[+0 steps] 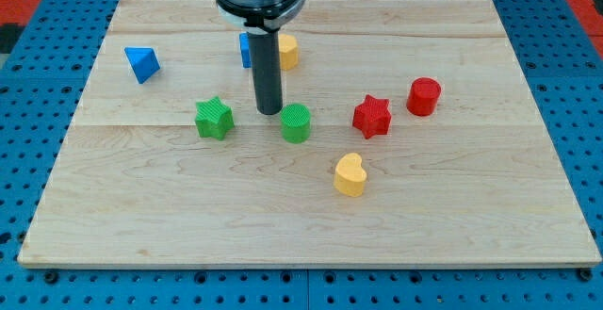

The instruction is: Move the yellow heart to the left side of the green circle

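Observation:
The yellow heart lies on the wooden board below and to the right of the green circle. My tip stands just to the upper left of the green circle, close to it, and well up and left of the yellow heart. The rod rises from the tip to the arm's mount at the view's top.
A green star lies left of the tip. A red star and a red cylinder lie to the right. A blue triangle is at the upper left. A blue block and a yellow block sit behind the rod.

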### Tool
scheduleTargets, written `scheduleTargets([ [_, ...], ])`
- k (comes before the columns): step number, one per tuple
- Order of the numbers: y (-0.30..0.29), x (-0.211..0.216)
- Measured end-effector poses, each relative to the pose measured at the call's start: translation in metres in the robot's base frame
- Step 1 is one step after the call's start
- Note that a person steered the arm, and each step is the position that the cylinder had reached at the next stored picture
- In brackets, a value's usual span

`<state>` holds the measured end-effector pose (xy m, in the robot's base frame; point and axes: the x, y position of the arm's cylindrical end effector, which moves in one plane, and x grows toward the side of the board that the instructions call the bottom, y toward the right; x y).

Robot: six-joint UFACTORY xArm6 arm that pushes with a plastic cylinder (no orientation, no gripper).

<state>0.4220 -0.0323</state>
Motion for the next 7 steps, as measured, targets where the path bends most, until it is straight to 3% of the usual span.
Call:
scheduleTargets([
  [1,0.033,0.025],
  [2,0.031,0.015],
  [4,-0.030,0.066],
  [7,0.038,0.150],
])
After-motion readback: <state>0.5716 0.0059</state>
